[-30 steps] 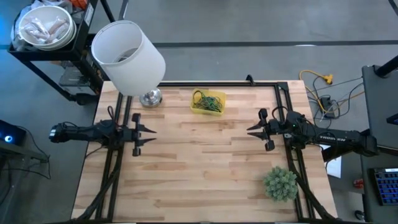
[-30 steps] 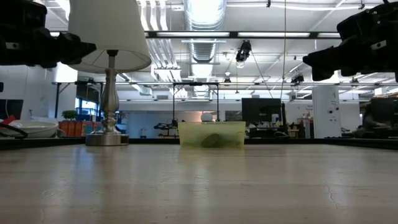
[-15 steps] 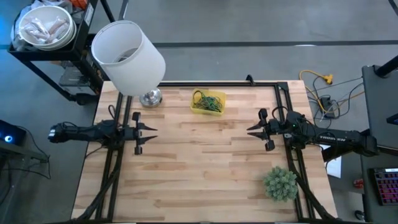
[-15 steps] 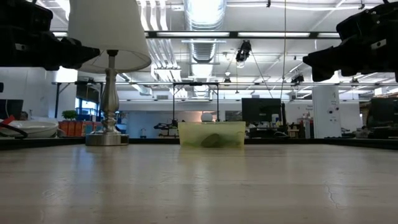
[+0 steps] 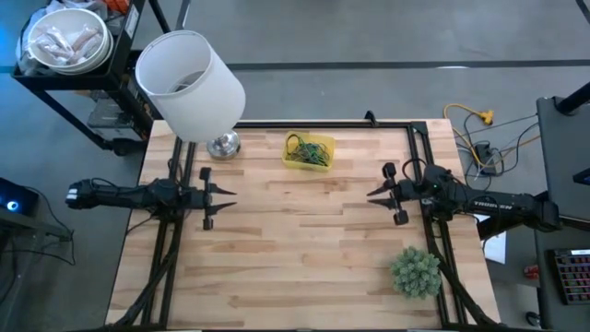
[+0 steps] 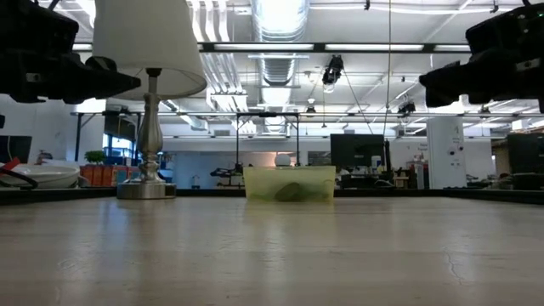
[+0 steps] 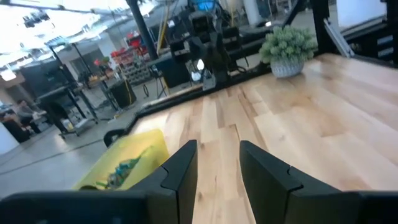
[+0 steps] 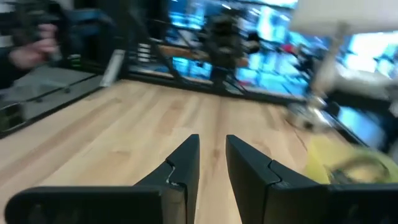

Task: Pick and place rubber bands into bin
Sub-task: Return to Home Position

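Note:
The bin, a shallow translucent yellow tray, sits on the table near the middle of its far edge. Green and black rubber bands lie tangled inside it. The low view shows the bin with a dark clump behind its wall. My left gripper hovers open over the table's left part, pointing right, nearer than the bin. My right gripper hovers open on the right, pointing left. The left wrist view shows the bin beyond the left gripper. The right wrist view shows it blurred beyond the right gripper.
A lamp with a big white shade stands on its metal base at the far left corner, left of the bin. A small potted plant stands near the right near corner. Bare wood lies between the grippers. A white bowl sits on a cart off the table.
My left gripper has sunk a little toward the table and edged slightly right. The right arm and the bin have kept almost still.

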